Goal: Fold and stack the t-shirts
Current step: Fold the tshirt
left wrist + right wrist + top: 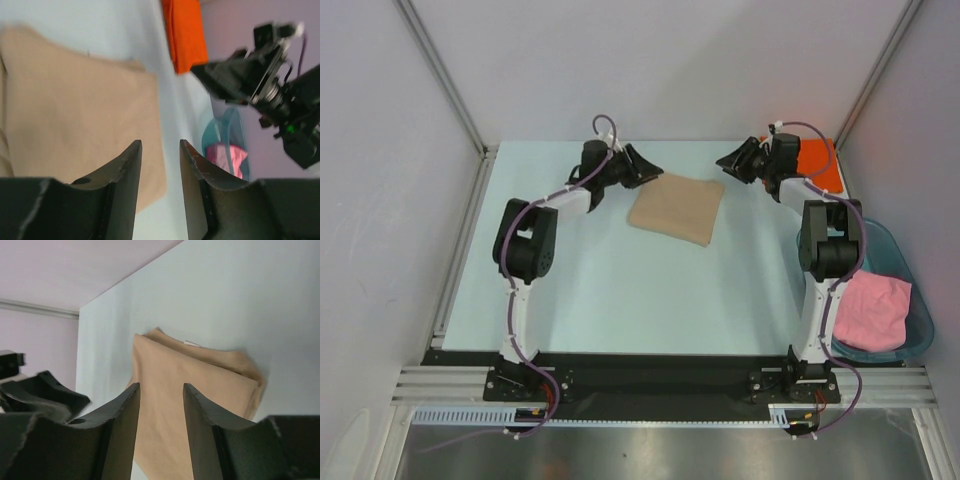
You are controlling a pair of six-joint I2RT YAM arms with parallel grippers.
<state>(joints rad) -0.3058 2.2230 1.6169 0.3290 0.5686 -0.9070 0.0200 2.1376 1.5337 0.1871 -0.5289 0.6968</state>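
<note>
The table (620, 290) carries one folded tan tee (677, 208) at mid-width towards the far side. It is a flat, nearly square pad, turned slightly askew to the table's edges, with its near corner pointing at the right arm's side. A tub (916, 300) sits off the right edge with the pink tee (875, 310) bunched inside, unfolded. The orange tee (817, 162) lies flat in the far right corner, well apart from the tan one. The left gripper (645, 165) hangs just beside the tan tee's far left corner, and the right gripper (728, 160) is near its far right corner, so the two face each other across the pad's far edge. The left one is slightly closer to the cloth. Each wrist view shows bare fingers with a clear gap and no cloth between them, so both stand spread and hold nothing. Neither tip touches the cloth. The tan tee looks finished, so the next move likely turns on where the other tees lie. The orange tee is right behind the right gripper, and the pink one is beside the right arm's base. Both are on the right arm's side and a long way from the left arm.
</note>
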